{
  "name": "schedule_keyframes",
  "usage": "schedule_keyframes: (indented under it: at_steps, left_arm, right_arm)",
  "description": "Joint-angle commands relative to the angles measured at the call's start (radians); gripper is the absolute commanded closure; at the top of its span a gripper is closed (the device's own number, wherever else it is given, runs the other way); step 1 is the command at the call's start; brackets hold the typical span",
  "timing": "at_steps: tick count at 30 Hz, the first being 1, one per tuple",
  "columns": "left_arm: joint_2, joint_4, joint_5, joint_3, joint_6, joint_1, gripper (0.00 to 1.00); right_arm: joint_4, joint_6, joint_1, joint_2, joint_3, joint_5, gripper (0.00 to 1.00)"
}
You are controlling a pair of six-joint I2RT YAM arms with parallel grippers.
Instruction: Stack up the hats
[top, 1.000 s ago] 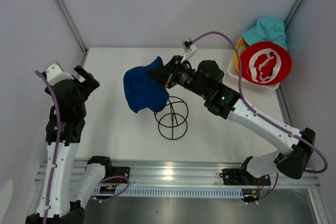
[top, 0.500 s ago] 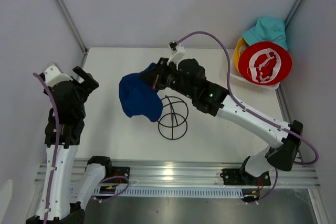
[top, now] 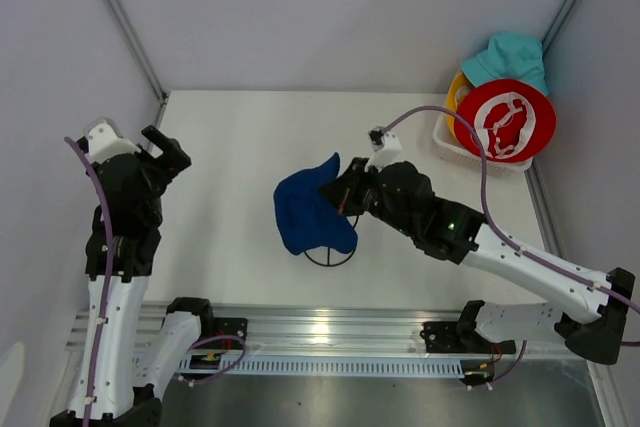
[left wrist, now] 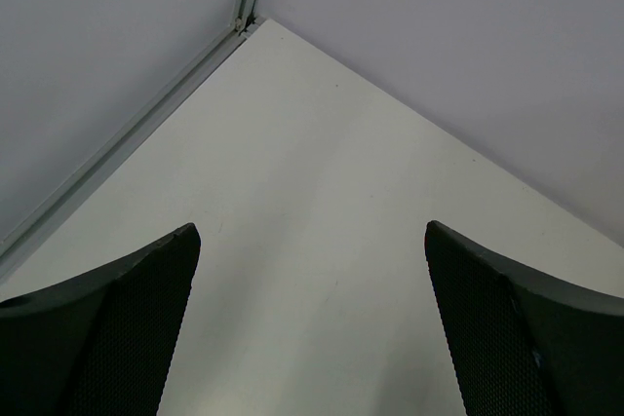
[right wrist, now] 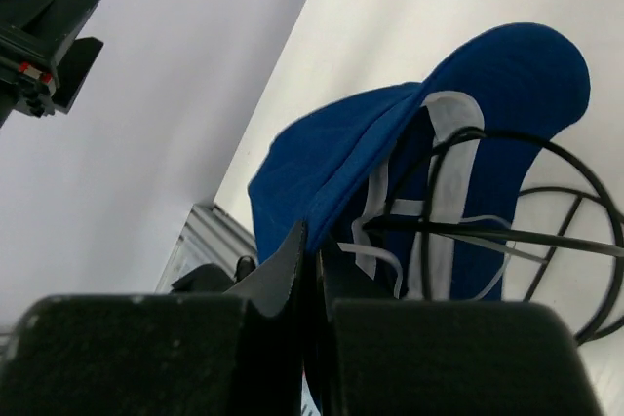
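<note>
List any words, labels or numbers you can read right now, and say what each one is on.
None can be read.
The white bands inside the navy hat show no print.
The white marks on the red hat are too small to tell whether they are lettering.

Centre frame: the right gripper (top: 341,197) pinches the blue hat (top: 310,215), which covers most of the black wire frame (top: 331,256). Far left, the left gripper (top: 163,149) hangs, jaws apart. Upper right, a red hat (top: 505,120) tops the white basket (top: 447,139), with a teal hat (top: 508,55) behind it.
</note>
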Motion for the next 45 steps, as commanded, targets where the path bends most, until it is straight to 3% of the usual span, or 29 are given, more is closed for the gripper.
schedule_keyframes:
  at_steps: [1, 4, 8, 15, 19, 27, 36, 41, 45]
  left_arm:
    - [0.019, 0.038, 0.045, 0.006, 0.004, 0.012, 0.0]
    - [0.024, 0.046, 0.054, 0.001, 0.002, 0.012, 0.0]
    - [0.027, 0.058, 0.083, -0.008, 0.002, 0.012, 0.01]
    - [0.031, 0.072, 0.108, -0.019, 0.01, 0.012, 0.0]
    - [0.044, 0.072, 0.112, -0.019, 0.013, 0.012, 0.01]
    - [0.076, 0.075, 0.143, -0.017, 0.011, 0.012, 0.0]
    - [0.116, 0.078, 0.197, -0.017, 0.005, 0.011, 0.01]
    - [0.139, 0.086, 0.224, -0.017, 0.002, 0.008, 0.0]
    - [0.169, 0.078, 0.247, -0.008, 0.004, -0.003, 0.01]
  right_arm:
    - [0.088, 0.018, -0.002, -0.12, -0.098, 0.116, 1.0]
    - [0.179, 0.047, -0.016, -0.191, -0.191, 0.162, 1.0]
    - [0.283, 0.157, -0.121, -0.294, -0.368, 0.126, 1.0]
    - [0.429, 0.314, -0.367, -0.299, -0.521, -0.135, 1.0]
    - [0.515, 0.337, -0.444, -0.262, -0.567, -0.291, 1.0]
    - [0.662, 0.365, -0.494, -0.272, -0.736, -0.393, 1.0]
    - [0.647, 0.271, -0.526, -0.355, -0.876, -0.373, 1.0]
    - [0.653, 0.259, -0.568, -0.277, -0.888, -0.373, 1.0]
    - [0.784, 0.194, -0.565, -0.168, -0.939, -0.408, 0.95]
